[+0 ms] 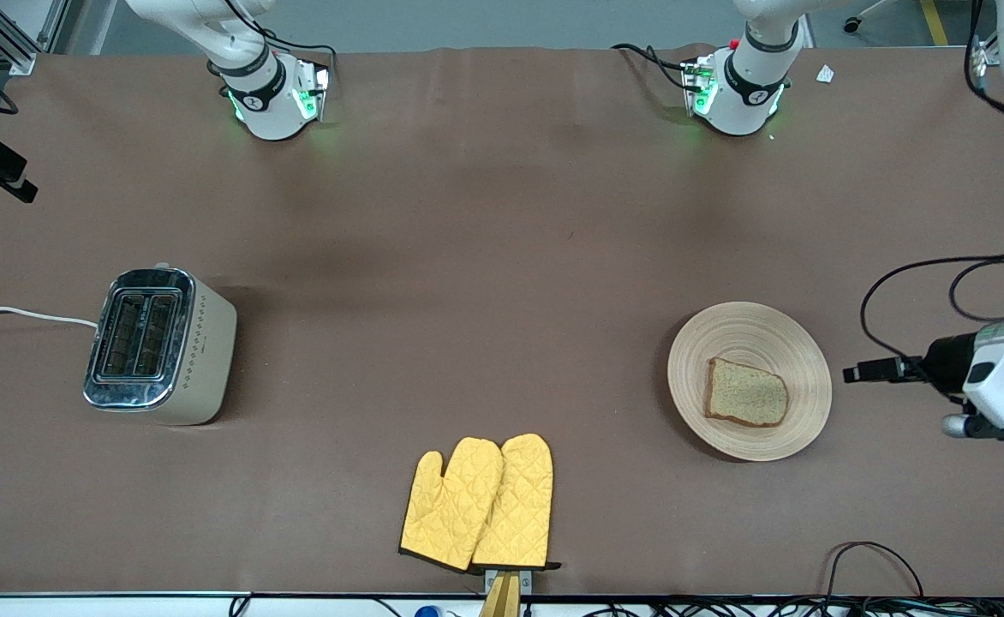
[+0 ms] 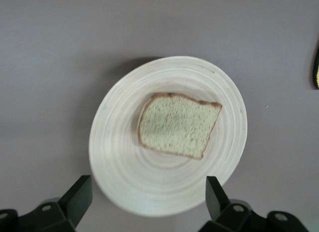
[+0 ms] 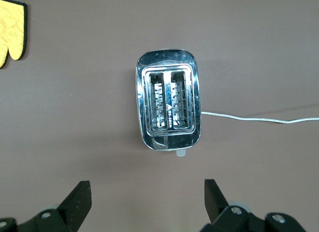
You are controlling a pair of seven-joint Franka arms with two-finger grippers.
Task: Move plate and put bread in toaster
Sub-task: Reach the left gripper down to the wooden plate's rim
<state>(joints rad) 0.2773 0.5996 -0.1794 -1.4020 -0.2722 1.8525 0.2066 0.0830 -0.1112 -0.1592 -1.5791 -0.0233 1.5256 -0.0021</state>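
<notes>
Bench: a wide surface under a plain brown covering [image 1: 485, 257], with the two arm bases along the edge farthest from the front camera.

Plate: a round, light-tan wooden plate [image 1: 776, 338] with fine ring grooves, lying flat toward the left arm's end of the bench. The left wrist view shows it from above [image 2: 124, 157].

Bread: one squarish, speckled light-brown slice [image 1: 746, 392] with a darker crust, lying flat on the plate, near its middle. The left wrist view also shows it [image 2: 177, 124].

Toaster: a boxy cream-beige two-slot toaster [image 1: 159, 347] with a shiny chrome top, standing upright toward the right arm's end of the bench, well apart from the plate. Both slots look empty in the right wrist view [image 3: 168, 106]. A white cord [image 1: 22, 314] runs from it toward the bench's edge.

Oven mitts: a pair of yellow quilted oven mitts [image 1: 481, 504] lying flat side by side, overlapping, nearer the front camera than the toaster and plate, and between them.

Left end effector: [image 2: 149, 199] released, its two dark fingers [image 2: 79, 197] spread wide, up in the air over the rim of the plate and touching nothing. The front view shows the arm's wrist at the picture's edge beside the plate.

Right end effector: [image 3: 147, 199] released, fingers [image 3: 77, 199] spread wide, up in the air over the bench just beside the toaster, holding nothing.
</notes>
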